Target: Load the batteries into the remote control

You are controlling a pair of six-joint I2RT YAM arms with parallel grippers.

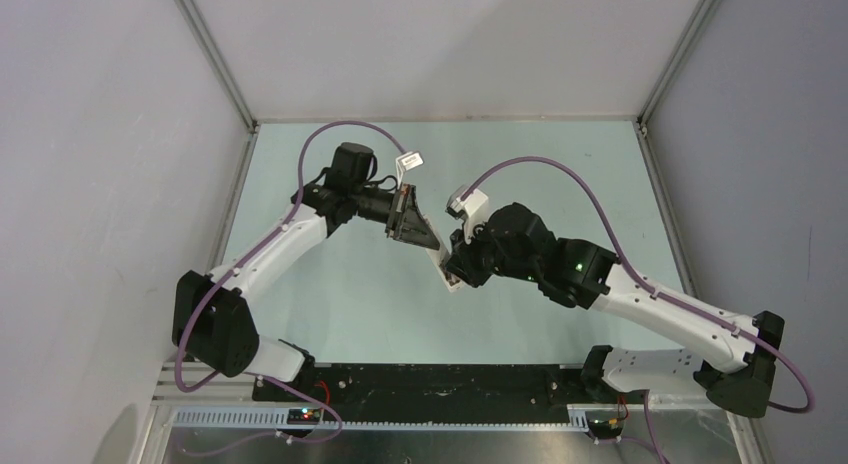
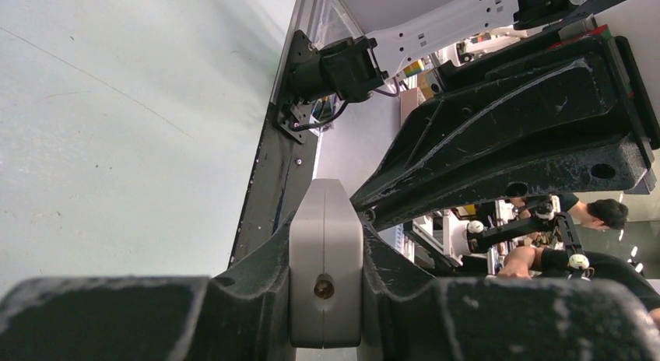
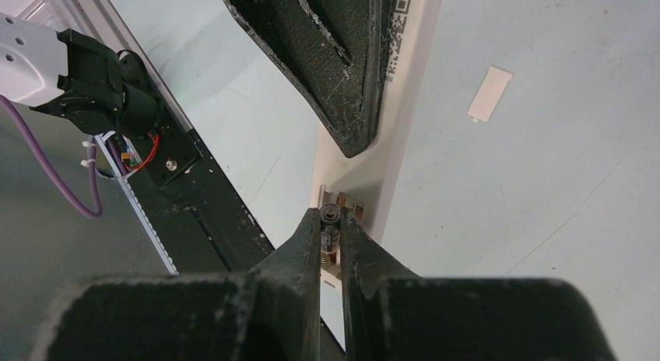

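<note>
Battery [image 3: 330,230] sits pinched in right gripper [image 3: 332,218] at the slot [image 3: 347,201] of the remote [image 3: 393,135]; left gripper [image 2: 325,229] squeezes it. Looks not in yet.

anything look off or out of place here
Only the small white cover, lying loose on the table apart from the remote control; the right hand holds a battery at its open recess. Nothing looks spilled or damaged.
</note>
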